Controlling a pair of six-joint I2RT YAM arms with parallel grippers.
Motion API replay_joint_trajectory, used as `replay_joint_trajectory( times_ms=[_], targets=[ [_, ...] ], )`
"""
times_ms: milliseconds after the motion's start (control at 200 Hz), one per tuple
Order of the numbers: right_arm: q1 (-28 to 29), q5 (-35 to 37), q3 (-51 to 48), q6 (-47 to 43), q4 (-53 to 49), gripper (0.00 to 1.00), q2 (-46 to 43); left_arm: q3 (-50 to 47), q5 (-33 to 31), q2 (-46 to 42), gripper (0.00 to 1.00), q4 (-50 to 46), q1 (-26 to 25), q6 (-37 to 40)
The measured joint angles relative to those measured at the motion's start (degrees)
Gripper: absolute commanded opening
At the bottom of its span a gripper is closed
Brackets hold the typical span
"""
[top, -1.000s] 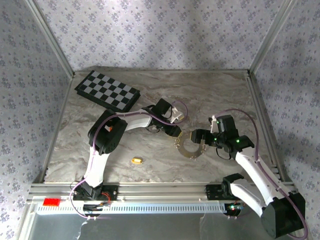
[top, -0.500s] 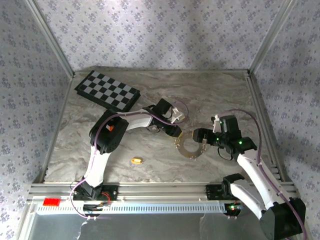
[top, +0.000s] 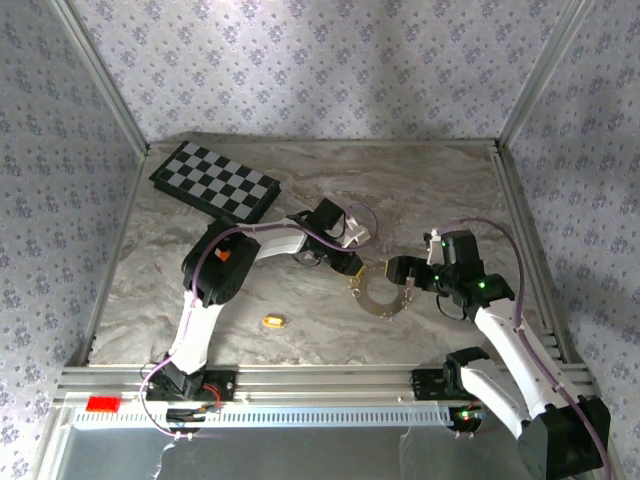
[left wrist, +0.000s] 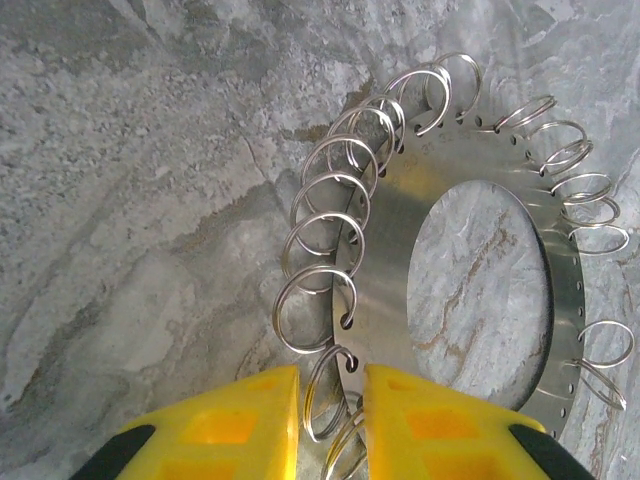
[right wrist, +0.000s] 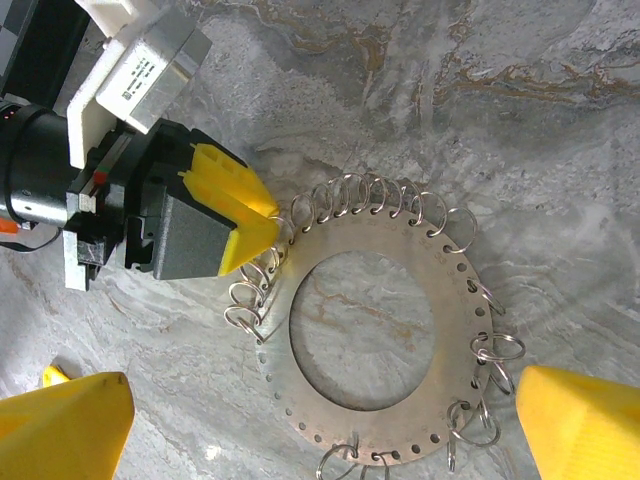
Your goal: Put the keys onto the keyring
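Both the left arm (top: 190, 335) and the right arm (top: 510, 345) have white link shells and black joint housings. The left elbow housing carries an orange mark (top: 221, 255). Small green lights (top: 480, 284) show on the right wrist housing. A purple cable (top: 515, 270) runs along each arm. The bases (top: 190, 383) are black. The left gripper (right wrist: 272, 222) has a black body, wedge-shaped yellow fingers (left wrist: 230, 420) with recessed square pockets, and a white bracket (right wrist: 125, 22) carrying a grey camera (right wrist: 165, 60) with a printed label (right wrist: 140, 75). The right gripper (right wrist: 320, 400) has matching yellow fingertips (right wrist: 70, 420)
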Motion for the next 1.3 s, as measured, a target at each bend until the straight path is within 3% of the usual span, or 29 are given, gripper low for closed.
replay_joint_trajectory(
  times_ms=[655, 1299],
  targets=[
    [-0.7, -0.3, 0.0, -0.8, 0.0, 1.0, -0.4, 0.0, 1.8, 0.1, 0.15, -0.4, 0.0, 0.2],
    [-1.0, -0.4, 0.0, -0.9, 0.0, 1.0, -2.1, 0.0, 0.7, -0.5, 0.01, -1.7, -1.4, 1.3]
  ],
)
